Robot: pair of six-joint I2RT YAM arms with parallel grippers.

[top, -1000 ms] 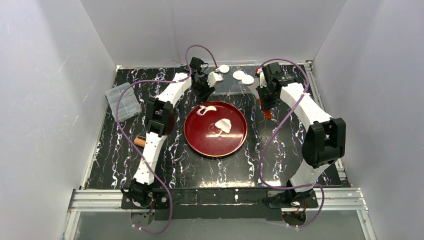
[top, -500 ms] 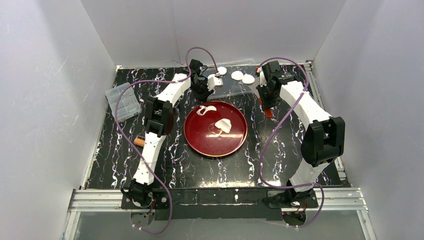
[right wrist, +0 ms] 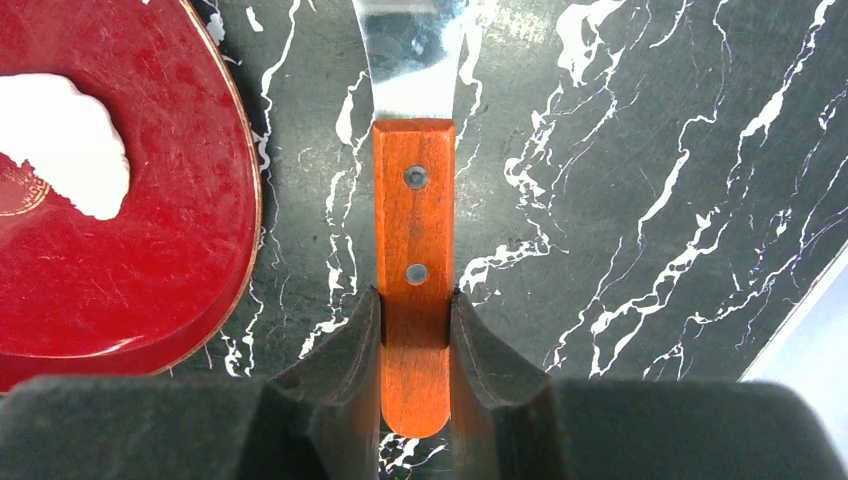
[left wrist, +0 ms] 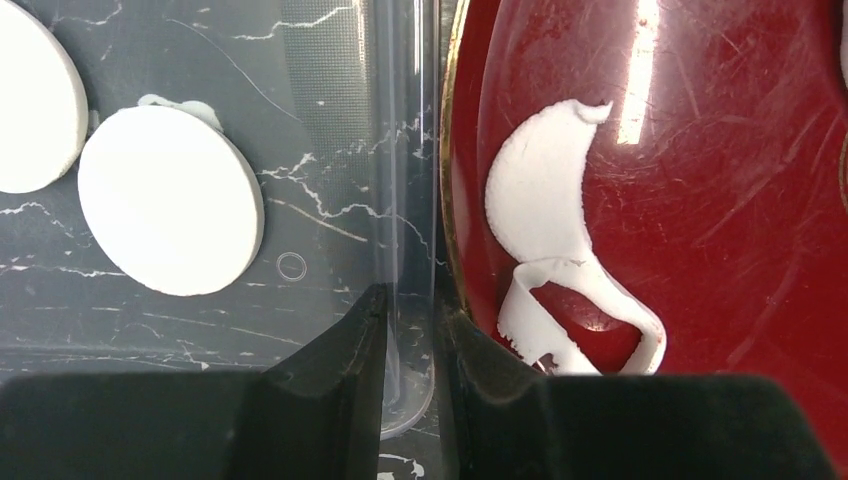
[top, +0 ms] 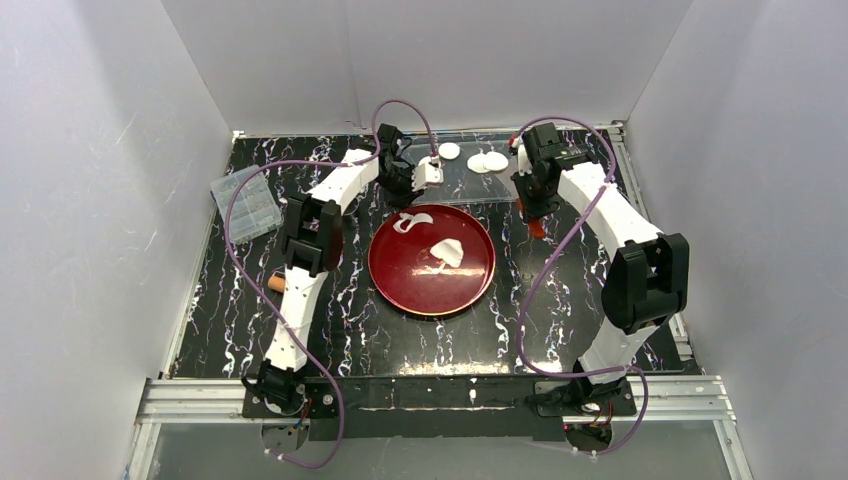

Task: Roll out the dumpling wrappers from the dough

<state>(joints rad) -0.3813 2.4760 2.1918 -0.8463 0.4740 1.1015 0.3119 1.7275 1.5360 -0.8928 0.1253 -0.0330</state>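
Observation:
Three round white dumpling wrappers (top: 478, 161) lie on a clear plastic sheet (top: 470, 185) at the back of the table. Two of them show in the left wrist view (left wrist: 170, 200). My left gripper (top: 405, 185) is shut on the near edge of that sheet (left wrist: 410, 250), beside the red plate (top: 380, 265). White dough (top: 447, 250) and a curled ragged scrap (left wrist: 545, 215) lie on the plate. My right gripper (top: 535, 205) is shut on the orange wooden handle (right wrist: 413, 230) of a metal scraper, right of the plate.
A clear plastic box (top: 245, 203) stands at the left edge of the black marbled table. An orange-brown cylinder (top: 278, 283) lies partly hidden by the left arm. White walls close in the back and both sides.
My left gripper has shifted slightly with the clear sheet, and the wrappers on it sit a little nearer. The right gripper has hardly moved.

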